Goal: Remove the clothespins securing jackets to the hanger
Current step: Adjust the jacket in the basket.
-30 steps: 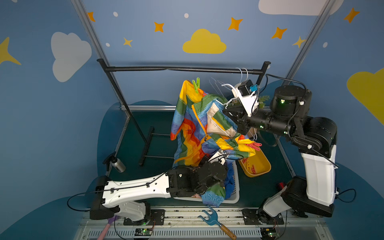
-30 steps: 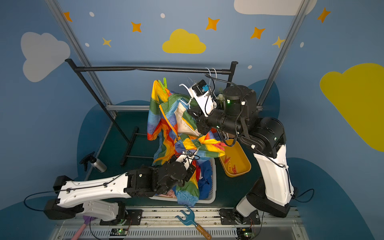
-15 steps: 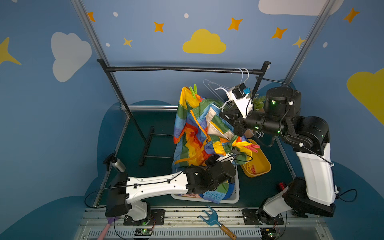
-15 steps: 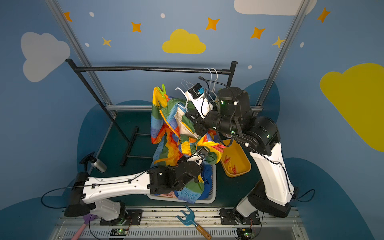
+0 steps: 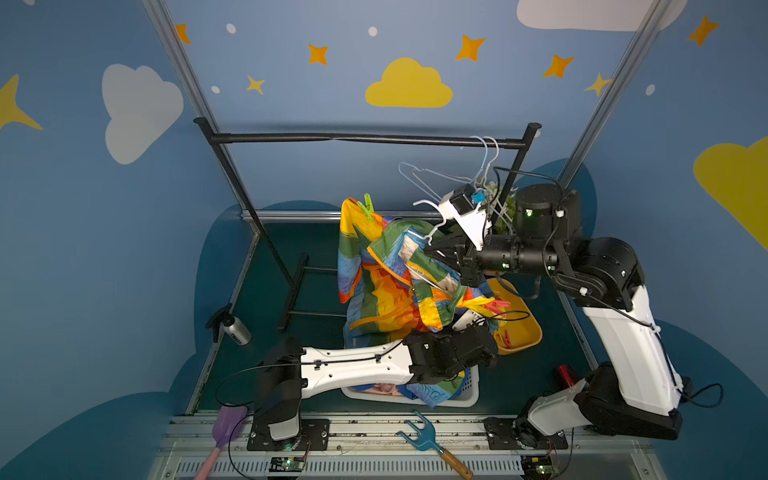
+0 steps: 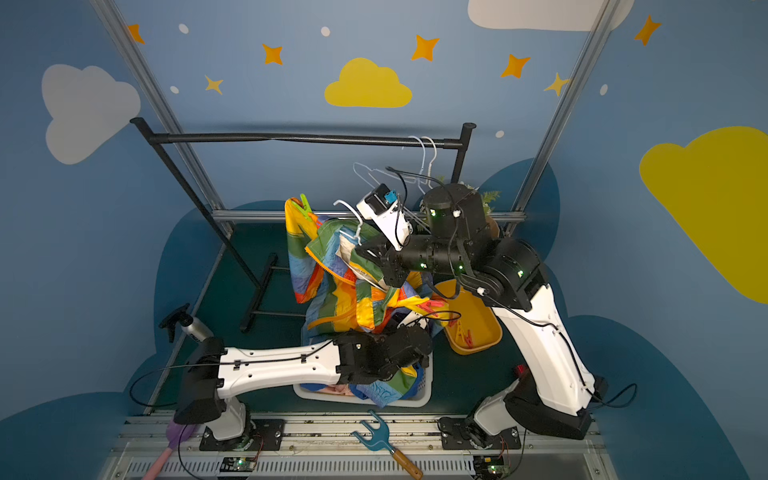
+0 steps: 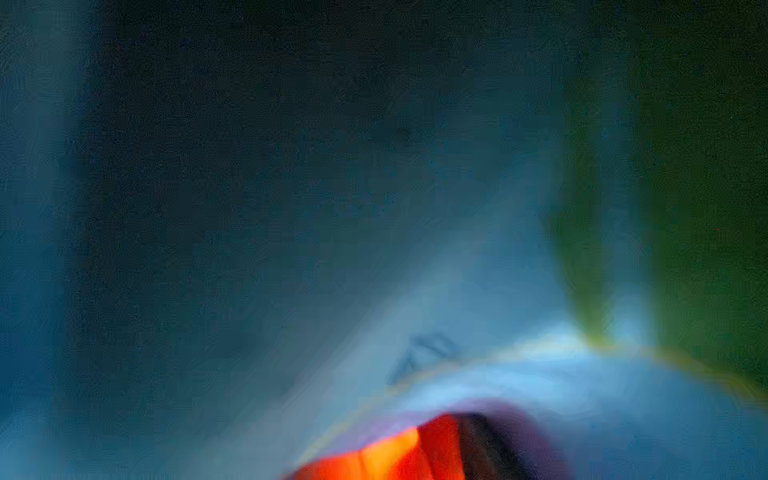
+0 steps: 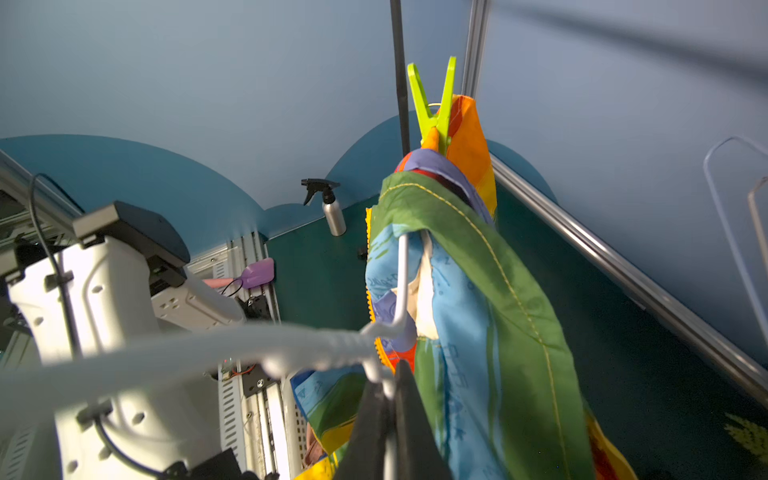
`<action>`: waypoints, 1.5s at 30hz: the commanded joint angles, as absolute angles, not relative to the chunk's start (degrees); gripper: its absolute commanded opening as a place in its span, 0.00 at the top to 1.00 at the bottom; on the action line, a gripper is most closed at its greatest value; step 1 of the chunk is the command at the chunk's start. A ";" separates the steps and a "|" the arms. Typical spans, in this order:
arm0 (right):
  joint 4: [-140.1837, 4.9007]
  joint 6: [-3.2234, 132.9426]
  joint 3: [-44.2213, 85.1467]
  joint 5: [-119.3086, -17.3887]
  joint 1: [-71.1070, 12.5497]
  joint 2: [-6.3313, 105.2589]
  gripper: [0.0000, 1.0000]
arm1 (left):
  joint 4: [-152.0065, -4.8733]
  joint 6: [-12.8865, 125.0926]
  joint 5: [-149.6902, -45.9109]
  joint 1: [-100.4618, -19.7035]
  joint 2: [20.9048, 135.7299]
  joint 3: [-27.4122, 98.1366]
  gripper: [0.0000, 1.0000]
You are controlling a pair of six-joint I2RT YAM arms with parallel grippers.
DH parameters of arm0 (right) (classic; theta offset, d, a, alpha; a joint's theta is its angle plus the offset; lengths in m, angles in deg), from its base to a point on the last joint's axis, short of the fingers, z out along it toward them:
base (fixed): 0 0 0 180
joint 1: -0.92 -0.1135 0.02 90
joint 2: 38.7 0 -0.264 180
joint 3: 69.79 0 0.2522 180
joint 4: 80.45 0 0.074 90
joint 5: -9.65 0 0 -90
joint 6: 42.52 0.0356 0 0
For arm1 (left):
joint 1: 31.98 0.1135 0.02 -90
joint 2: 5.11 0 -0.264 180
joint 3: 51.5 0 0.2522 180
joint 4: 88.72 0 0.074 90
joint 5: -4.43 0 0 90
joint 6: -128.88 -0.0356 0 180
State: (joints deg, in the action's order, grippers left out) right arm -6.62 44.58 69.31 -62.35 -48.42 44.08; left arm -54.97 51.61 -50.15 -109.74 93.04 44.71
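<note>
A rainbow-striped jacket (image 5: 386,282) hangs from a white hanger (image 5: 432,224) in the middle of the booth. My right gripper (image 8: 388,399) is shut on the hanger's wire neck (image 8: 291,349) and holds it up off the rack. A green clothespin (image 5: 367,206) (image 8: 434,108) clamps the jacket's far shoulder to the hanger. A red clothespin (image 5: 494,306) sits at the low shoulder. My left gripper (image 5: 473,332) lies below that shoulder, over the basket. Its fingers are hidden by fabric, and the left wrist view is only blurred cloth.
A black clothes rack (image 5: 365,139) spans the back with empty wire hangers (image 5: 486,162) on it. Below the jacket stands a white basket (image 5: 469,390) with clothes. A yellow bin (image 5: 519,328) holds red pegs. A spray bottle (image 5: 235,330) stands left; a blue fork tool (image 5: 424,436) lies in front.
My left arm has reached further right, bringing its gripper under the low shoulder by the red clothespin. The right gripper has carried the hanger and jacket slightly left.
</note>
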 commanded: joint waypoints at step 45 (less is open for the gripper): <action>-8.76 42.90 71.92 -58.78 -41.88 40.40 1.00 | -57.72 54.97 -84.34 -62.42 38.58 7.35 0.01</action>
State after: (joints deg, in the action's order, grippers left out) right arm -5.57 42.66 69.75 -59.86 -42.28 40.59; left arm -55.12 53.54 -77.71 -65.48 35.47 6.42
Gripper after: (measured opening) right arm 0.054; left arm 0.995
